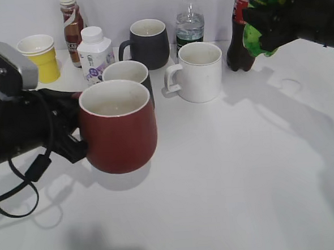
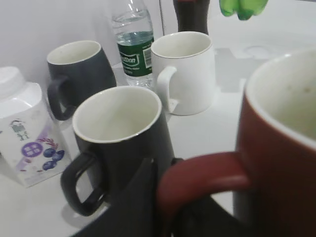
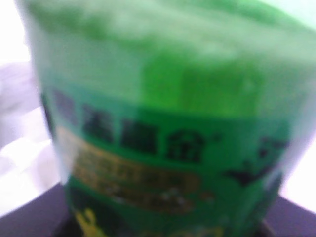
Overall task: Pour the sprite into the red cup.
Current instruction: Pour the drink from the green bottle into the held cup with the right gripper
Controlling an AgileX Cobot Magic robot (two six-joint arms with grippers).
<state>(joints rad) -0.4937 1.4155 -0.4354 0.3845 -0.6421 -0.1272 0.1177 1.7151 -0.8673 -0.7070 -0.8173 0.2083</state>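
Note:
The red cup [image 1: 119, 128] is a dark red mug, white inside, at the left of the table. My left gripper [image 1: 71, 128] is shut on its loop handle [image 2: 197, 180], and the cup's rim fills the right of the left wrist view [image 2: 279, 113]. My right gripper [image 1: 268, 22] is shut on the sprite [image 1: 262, 17], a green bottle held in the air at the top right, above the table. The bottle's green label fills the right wrist view [image 3: 158, 148]. Its green bottom shows at the top of the left wrist view [image 2: 243, 7]. Its cap is out of view.
Behind the red cup stand a black mug [image 1: 128, 73], a white mug [image 1: 198, 72], a second black mug [image 1: 148, 42], a white milk bottle [image 1: 94, 53], a yellow paper cup [image 1: 40, 56], a water bottle [image 1: 189, 21] and a cola bottle [image 1: 240, 38].

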